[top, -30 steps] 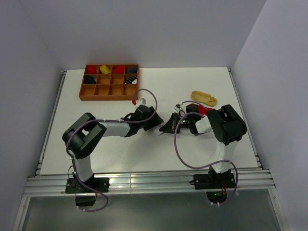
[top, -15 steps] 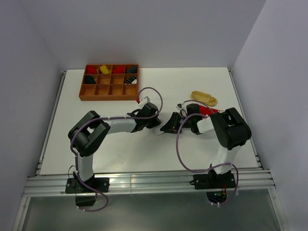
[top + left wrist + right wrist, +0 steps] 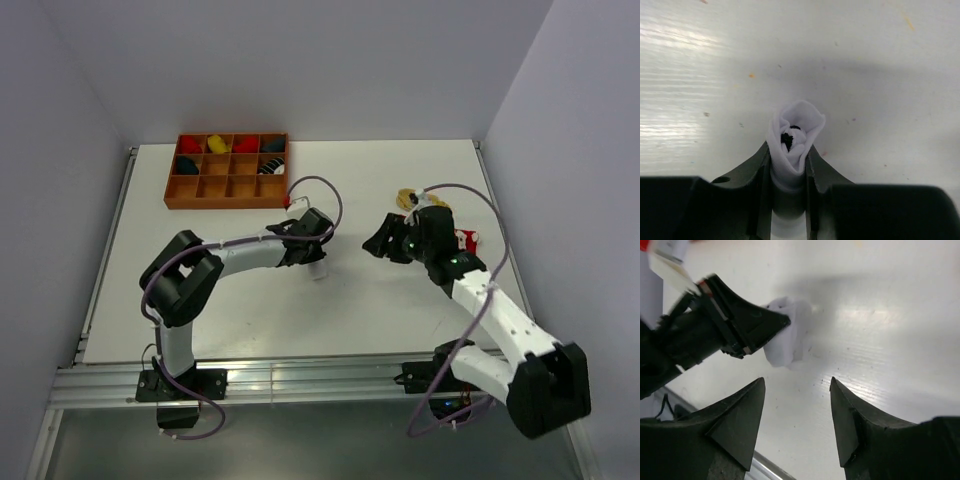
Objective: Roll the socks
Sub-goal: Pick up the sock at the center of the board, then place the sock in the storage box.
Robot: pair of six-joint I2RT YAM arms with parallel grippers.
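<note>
The white sock (image 3: 796, 131) is a tight roll with a bit of black showing at its centre, standing on the table. My left gripper (image 3: 789, 159) is shut on it, one finger pressed on each side. From above, that roll (image 3: 319, 270) peeks out under the left gripper (image 3: 314, 258) mid-table. My right gripper (image 3: 797, 382) is open and empty, a short way off the white roll (image 3: 787, 337). In the top view it (image 3: 375, 243) hangs right of centre. The red sock (image 3: 463, 239) lies beside the right arm. The tan sock (image 3: 405, 196) lies behind it, partly hidden.
A brown wooden compartment tray (image 3: 228, 203) sits at the back left with rolled socks in its top row and two more in the middle row. The left gripper's fingers (image 3: 747, 322) reach into the right wrist view from the left. Walls close in both sides.
My right gripper has opened, let go of the white sock and pulled back to the right as its arm stretched out. The left gripper has shut on the roll.
</note>
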